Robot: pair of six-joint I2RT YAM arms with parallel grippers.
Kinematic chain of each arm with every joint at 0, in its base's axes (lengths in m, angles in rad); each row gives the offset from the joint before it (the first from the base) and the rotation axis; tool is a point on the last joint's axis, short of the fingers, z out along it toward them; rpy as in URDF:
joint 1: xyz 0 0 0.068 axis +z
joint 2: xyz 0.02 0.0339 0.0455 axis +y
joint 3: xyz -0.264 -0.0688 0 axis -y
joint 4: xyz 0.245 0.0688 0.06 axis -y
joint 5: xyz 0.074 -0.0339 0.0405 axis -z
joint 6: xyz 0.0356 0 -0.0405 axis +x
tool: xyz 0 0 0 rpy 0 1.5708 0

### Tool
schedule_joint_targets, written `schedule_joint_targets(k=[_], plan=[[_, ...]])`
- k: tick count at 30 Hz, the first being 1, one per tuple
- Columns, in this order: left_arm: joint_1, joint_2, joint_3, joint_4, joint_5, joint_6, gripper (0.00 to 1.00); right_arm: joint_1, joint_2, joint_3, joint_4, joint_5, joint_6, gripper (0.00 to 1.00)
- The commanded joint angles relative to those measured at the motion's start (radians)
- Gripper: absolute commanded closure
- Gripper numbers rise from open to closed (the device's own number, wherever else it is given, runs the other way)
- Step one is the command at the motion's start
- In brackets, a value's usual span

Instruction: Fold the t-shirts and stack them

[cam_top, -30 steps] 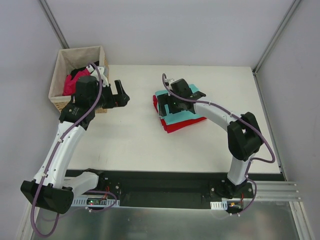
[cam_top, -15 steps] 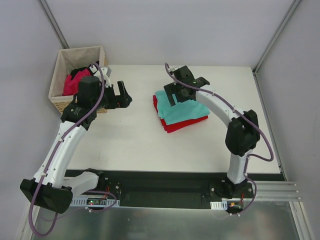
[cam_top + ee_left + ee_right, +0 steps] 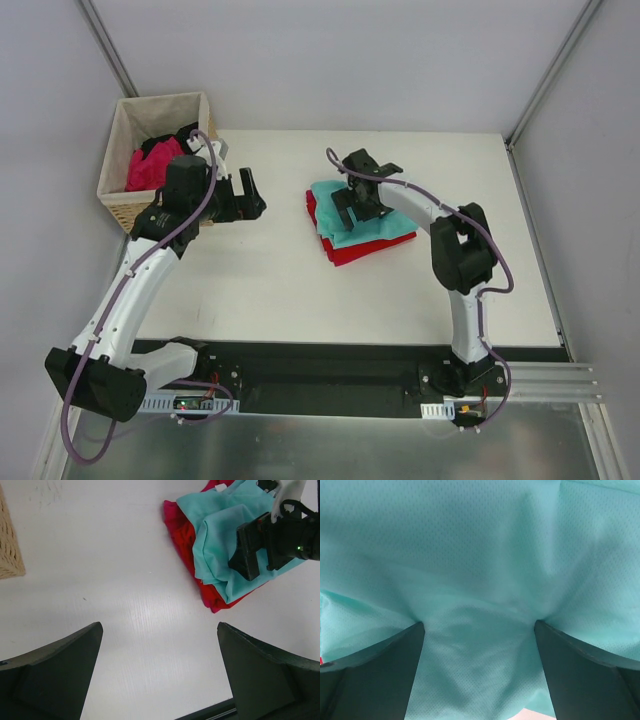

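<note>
Risk, fold: the right gripper (image 3: 480,630) is pressing its tips into the teal t-shirt (image 3: 480,555). If the tips close or drag while rising, they are likely pinching the bunched cloth between them and pulling the fold open.
Risk, stack: any sideways push is threatening to slide the teal layer off the red t-shirt (image 3: 365,248) beneath the fingers.
Right fingers (image 3: 375,675): standing wide apart and clamping nothing, with cloth puckering in creases that run toward each tip.
Left gripper (image 3: 159,627): fingers spreading wide and holding nothing, hovering over bare table (image 3: 280,290).
Teal t-shirt, place: lying directly under the right fingers and ahead and to the right of the left fingers.
Teal t-shirt, look: folding loosely, with rumpled, uneven edges and a fine mesh weave.
Red t-shirt, look: showing only as a rim around the teal one, and not squarely aligned with it.
Awaiting: the magenta-pink t-shirt (image 3: 140,168) and black t-shirt (image 3: 165,143) are lying heaped in the basket (image 3: 120,130), ahead and left of the left fingers.
</note>
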Motion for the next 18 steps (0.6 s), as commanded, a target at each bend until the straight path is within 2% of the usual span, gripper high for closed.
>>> schedule_joint_targets(k=[1,10,18], plan=[[-0.014,0.010,-0.017,0.030,0.008,-0.017,0.01,-0.021,0.019,-0.041,-0.019,-0.008,0.023,0.03],[-0.017,0.016,-0.012,0.031,0.017,-0.018,0.01,-0.074,0.063,-0.027,-0.062,0.064,0.047,0.03],[-0.017,0.018,-0.010,0.031,0.026,-0.018,0.01,-0.111,0.114,0.063,-0.112,0.134,0.046,0.03]])
